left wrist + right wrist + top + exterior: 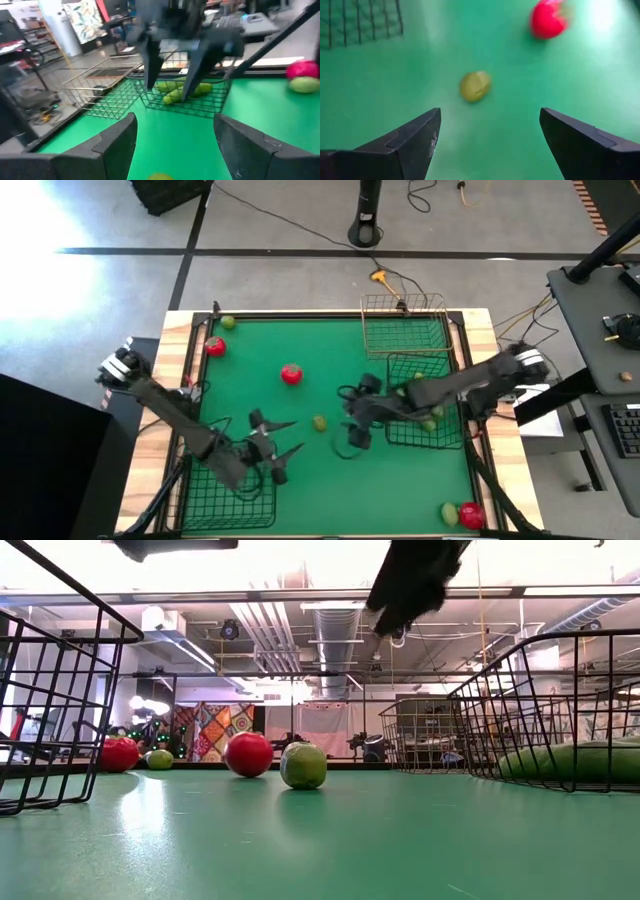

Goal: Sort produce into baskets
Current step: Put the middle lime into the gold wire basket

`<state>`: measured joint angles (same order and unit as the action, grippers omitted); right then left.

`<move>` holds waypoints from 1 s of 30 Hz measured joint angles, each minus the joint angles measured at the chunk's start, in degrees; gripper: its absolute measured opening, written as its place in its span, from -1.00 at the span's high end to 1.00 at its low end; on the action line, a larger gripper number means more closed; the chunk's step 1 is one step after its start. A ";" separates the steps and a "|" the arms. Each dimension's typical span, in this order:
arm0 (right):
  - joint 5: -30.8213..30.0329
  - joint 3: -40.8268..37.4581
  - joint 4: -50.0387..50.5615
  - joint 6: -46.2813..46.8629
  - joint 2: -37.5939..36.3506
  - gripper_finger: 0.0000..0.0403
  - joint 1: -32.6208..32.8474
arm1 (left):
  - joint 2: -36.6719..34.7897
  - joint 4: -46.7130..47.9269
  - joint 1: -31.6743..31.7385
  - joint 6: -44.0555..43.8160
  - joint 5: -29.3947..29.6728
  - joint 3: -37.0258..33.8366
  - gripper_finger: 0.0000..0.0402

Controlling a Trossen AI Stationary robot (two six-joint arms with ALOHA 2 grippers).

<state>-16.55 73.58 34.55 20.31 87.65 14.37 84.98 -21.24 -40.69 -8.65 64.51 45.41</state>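
A small light-green round piece [319, 422] rests on the green table between my two grippers; it also shows in the right wrist view [475, 86] and the low view [303, 765]. My right gripper [342, 425] [490, 112] is open above the table just right of it, with nothing in it. My left gripper [284, 437] [174, 120] is open and empty just left of it, beside the near-left black basket [228, 488]. The right black basket [428, 430] holds green cucumber-like pieces [182, 92]. The tan basket [405, 330] stands behind it.
A red piece [291, 374] lies mid-table. Another red piece [214, 347] and a green one [228, 323] lie at the far left. A green piece [449, 513] and a red one [471, 516] lie at the near right corner. A wooden rim [170, 400] edges the table.
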 joint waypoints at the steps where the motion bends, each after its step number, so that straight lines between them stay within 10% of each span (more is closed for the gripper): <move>1: 1.91 0.44 -0.77 -1.30 1.99 -0.64 -0.70 | -1.09 -0.24 -0.62 -0.72 0.01 -1.37 -0.22; 17: 14.28 13.59 -2.00 -13.94 24.99 -0.60 -8.95 | -4.15 -0.08 1.09 -3.88 0.74 -9.16 -0.22; 30: 16.48 14.12 -3.53 -14.95 28.75 -0.30 -9.17 | -4.47 0.72 -0.76 0.19 9.00 -8.70 -0.22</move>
<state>-0.08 87.70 31.03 5.36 116.40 5.19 80.51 -20.52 -41.45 -8.46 73.52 36.71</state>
